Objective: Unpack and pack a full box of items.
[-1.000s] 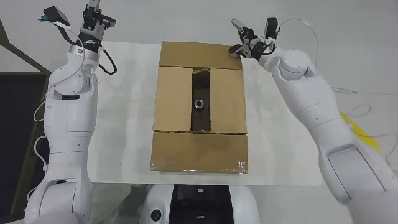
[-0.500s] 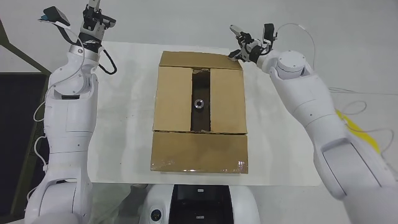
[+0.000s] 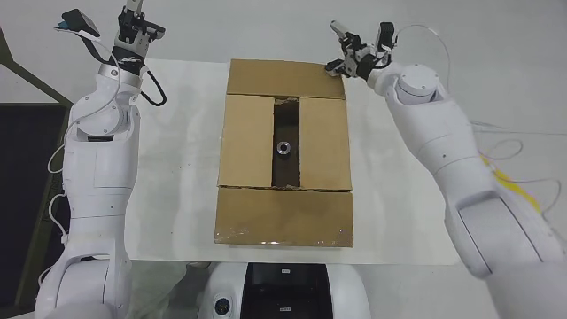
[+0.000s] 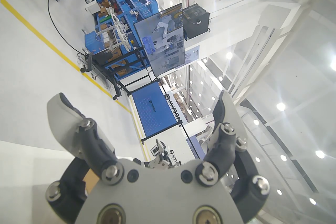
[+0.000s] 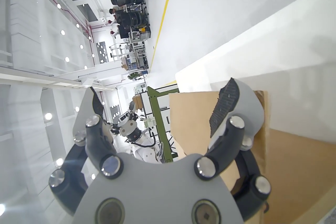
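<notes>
L gripper (image 4: 141, 104) sits off the table's (image 3: 177, 186) far-left corner, jaws wide apart, empty. Box (image 3: 283, 204) is mid-table. It's cardboard, so we'd guess light-ish with bendy flaps. Side flaps (image 3: 246, 140) are folded nearly shut, and a small round metal item (image 3: 283, 148) shows thru the gap. We'd pinch a flap's free edge, not the walls. R gripper (image 5: 161, 89) is also open and empty, just by the far flap's (image 3: 285, 78) right corner. Side flaps block access to contents.

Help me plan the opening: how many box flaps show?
4: far flap, near flap, left flap, right flap; the side two flank a dark gap. Others may lie hidden beneath.
</notes>
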Robot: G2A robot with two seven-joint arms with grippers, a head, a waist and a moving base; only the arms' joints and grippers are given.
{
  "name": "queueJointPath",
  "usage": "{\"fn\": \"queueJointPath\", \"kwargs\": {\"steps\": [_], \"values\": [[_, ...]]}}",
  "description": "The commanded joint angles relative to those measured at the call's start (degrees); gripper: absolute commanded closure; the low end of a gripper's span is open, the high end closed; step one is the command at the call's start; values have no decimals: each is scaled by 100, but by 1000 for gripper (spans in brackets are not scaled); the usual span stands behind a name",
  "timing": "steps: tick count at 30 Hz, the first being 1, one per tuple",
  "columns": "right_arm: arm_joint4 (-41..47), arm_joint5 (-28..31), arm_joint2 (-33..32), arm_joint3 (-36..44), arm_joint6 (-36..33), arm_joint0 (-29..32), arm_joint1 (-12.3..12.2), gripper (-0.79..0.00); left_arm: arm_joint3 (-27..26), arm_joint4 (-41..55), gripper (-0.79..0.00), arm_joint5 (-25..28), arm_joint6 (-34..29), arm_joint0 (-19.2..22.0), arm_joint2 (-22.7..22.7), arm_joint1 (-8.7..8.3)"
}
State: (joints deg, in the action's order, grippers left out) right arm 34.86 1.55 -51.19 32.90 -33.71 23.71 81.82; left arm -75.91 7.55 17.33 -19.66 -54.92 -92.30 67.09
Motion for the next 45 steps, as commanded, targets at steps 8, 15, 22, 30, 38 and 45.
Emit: {"fn": "queueJointPath", "kwargs": {"steps": [8,15,22,30,38,45], "values": [[-23,24,-353,994,-393,394,-146,-785,0,0,-785,0,0,0,0,0],[-355,-284,-705,2585,-757,1287,-393,-785,0,0,-785,0,0,0,0,0],[-1029,-737,-995,4160,-985,2230,-632,-785,0,0,-785,0,0,0,0,0],[-1653,-1270,-1085,5295,-879,2964,-772,-785,0,0,-785,0,0,0,0,0],[-1453,-1572,-1142,5430,-867,3143,-791,-785,0,0,-785,0,0,0,0,0],[-1433,-1568,-1175,5479,-832,3195,-800,-785,0,0,-785,0,0,0,0,0]]}}
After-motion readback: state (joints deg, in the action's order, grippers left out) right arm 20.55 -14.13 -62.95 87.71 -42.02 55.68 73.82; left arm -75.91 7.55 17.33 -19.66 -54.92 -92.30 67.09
